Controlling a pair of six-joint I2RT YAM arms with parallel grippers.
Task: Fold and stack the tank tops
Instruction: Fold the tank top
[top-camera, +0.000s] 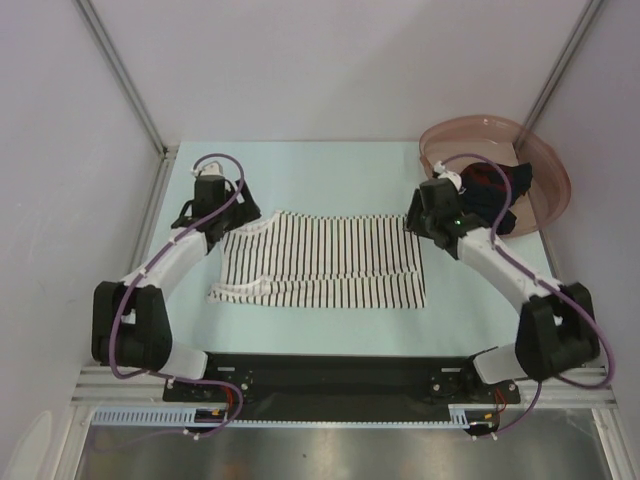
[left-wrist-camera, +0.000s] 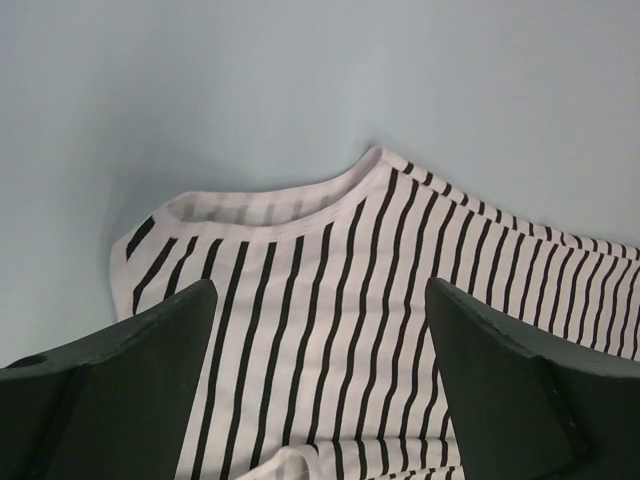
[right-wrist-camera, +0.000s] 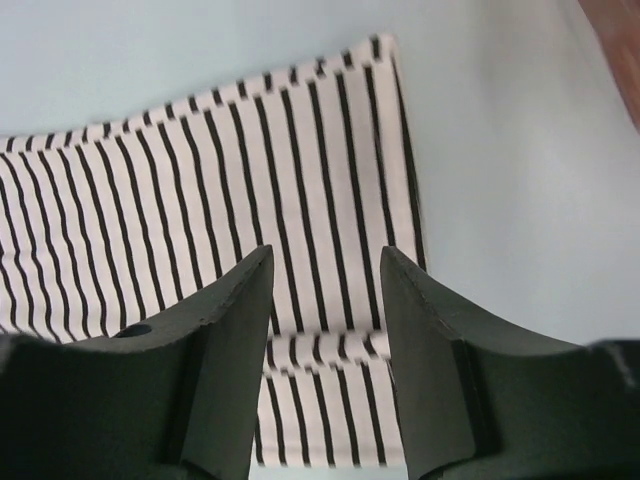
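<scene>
Table (top-camera: 330, 180): the pale surface runs under both of your pincers and out beyond their tips.
Striped tank top (top-camera: 320, 262): it lies flat on the table between your two pincers, one end under each. Its neck end is at your left pincer and its straight hem end at your right.
Basin (top-camera: 545, 165): pink and see-through, it sits behind and outside your right pincer, at the far corner, tilted against the wall.
Dark tank top (top-camera: 495, 195): it is bunched in the basin and spills over the rim just behind your right wrist, well apart from your left pincer.
Left pincer (left-wrist-camera: 320, 300): your jaws stand wide, with nothing between them. The striped cloth lies below the gap, and its curved neckline lies just ahead of the fingertips (left-wrist-camera: 190, 310).
Right pincer (right-wrist-camera: 326, 260): your jaws are parted, but narrower than on the left, and they pinch nothing. The striped top's corner lies ahead of the tips. A cloth edge crosses the gap below the fingertips (right-wrist-camera: 250, 290), with a second striped layer showing under it.
Contact: the fingers of both pincers hang well clear of the cloth.
Hidden: from above, your right arm covers part of the dark top, so its shape and colours are hard to make out. Both wrist views cut the striped top off at the frame edges.
</scene>
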